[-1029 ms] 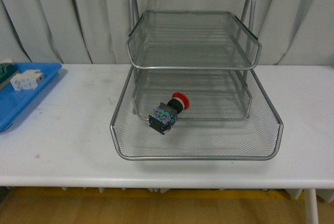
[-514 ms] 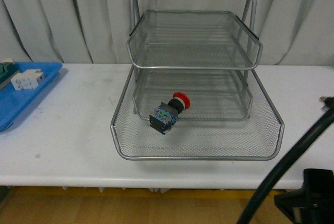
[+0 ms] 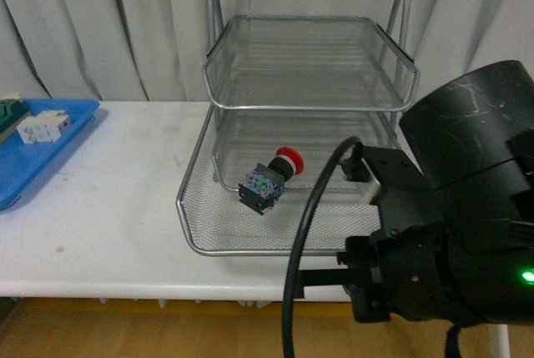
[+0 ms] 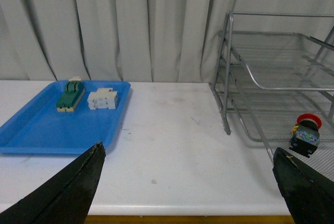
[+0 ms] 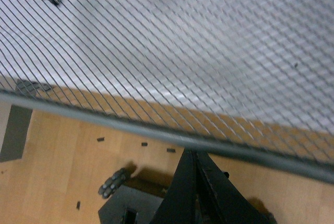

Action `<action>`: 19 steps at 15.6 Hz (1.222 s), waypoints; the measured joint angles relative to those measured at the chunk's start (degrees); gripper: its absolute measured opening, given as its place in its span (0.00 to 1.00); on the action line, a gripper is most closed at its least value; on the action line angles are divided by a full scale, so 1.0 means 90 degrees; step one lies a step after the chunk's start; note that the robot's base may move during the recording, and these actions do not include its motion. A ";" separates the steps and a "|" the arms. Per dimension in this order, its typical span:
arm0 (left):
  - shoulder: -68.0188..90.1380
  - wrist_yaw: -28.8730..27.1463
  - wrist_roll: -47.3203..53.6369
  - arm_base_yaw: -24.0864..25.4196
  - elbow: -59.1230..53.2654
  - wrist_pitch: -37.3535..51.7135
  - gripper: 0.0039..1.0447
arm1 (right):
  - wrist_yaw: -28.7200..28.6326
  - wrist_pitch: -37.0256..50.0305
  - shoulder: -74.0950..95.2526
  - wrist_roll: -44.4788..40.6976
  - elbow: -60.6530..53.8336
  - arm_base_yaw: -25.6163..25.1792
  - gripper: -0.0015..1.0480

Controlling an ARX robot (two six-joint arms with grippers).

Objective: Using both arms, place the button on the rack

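One small red-capped push-button switch [image 3: 269, 178] lies tilted in my silver wire-mesh rack's [image 3: 313, 245] pulled-out middle tray, cap rearward-right. Left wrist: my spread left gripper [image 4: 188, 182] sees it rightward. Right wrist: my right gripper [image 5: 194, 192], fingers pressed together, sits under the rim, nearer.

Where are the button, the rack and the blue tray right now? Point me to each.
button [image 3: 269, 179]: front view, on its black-and-blue body, below the red cap.
rack [image 3: 313, 251]: front view, on the front rim of the pulled-out middle tray.
blue tray [image 4: 52, 132]: left wrist view, on its bare floor.
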 joint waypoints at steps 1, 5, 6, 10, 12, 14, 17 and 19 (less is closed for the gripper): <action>0.0000 0.0000 0.0000 0.0000 0.0000 0.0000 0.94 | 0.0182 0.0090 0.0136 -0.0056 0.0187 0.0063 0.02; 0.0000 0.0000 -0.0002 0.0000 0.0000 0.0000 0.94 | 0.0714 0.0432 0.0826 -0.0534 0.0736 0.0080 0.02; 0.0000 0.0002 0.0000 0.0000 0.0000 0.0002 0.94 | 0.0772 0.0393 0.0916 -0.0624 0.1001 0.0034 0.02; 0.0000 0.0000 0.0000 0.0000 0.0000 0.0000 0.94 | 0.0950 -0.0024 0.1885 -0.0996 0.2691 -0.0260 0.02; 0.0000 0.0002 0.0000 0.0000 0.0000 0.0000 0.94 | 0.1001 0.0010 0.2523 -0.1100 0.3585 -0.0478 0.02; 0.0000 0.0002 0.0000 0.0000 0.0000 0.0000 0.94 | 0.0797 0.0498 0.2487 -0.0962 0.3470 -0.0678 0.02; 0.0000 0.0000 0.0000 0.0000 0.0000 0.0002 0.94 | 0.0202 0.1576 0.1477 -0.0612 0.1566 -0.0993 0.02; 0.0000 0.0000 0.0000 0.0000 0.0000 0.0000 0.94 | -0.0092 0.2931 0.0138 -0.0597 -0.0296 -0.1379 0.03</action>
